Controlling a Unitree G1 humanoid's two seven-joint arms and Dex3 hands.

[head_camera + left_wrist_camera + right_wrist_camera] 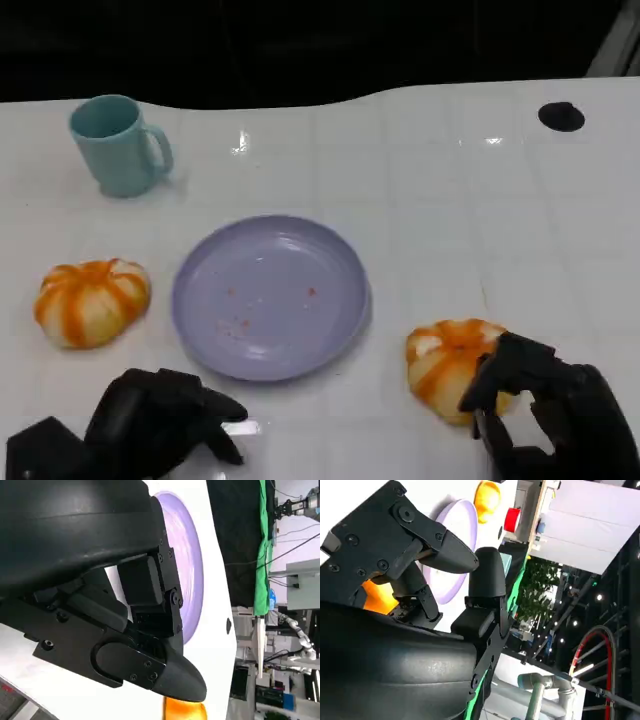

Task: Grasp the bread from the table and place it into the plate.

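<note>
At the near edge of the white tabletop, the left robot hand rests low toward the near left corner, its fingers curled inward with nothing between them. Toward the near right corner, the right robot hand sits against a round orange-and-white bread; its fingers curve over the bread's near right side and touch it, but they are not clamped on it. The right wrist view shows those fingers bent over an orange patch of the bread, with the plate beyond.

This bread lies on the tabletop just beside the near right rim of a lavender plate, not on it. The plate sits in the middle of the tabletop and carries a few small reddish crumbs. The left wrist view shows the plate's rim past the left hand's dark shell.

A second bread of the same kind lies near the left edge, apart from the plate's left rim. Farther back, toward the far left corner, a light teal mug stands upright with its handle turned to the right. Near the far right corner is a small black round spot.
</note>
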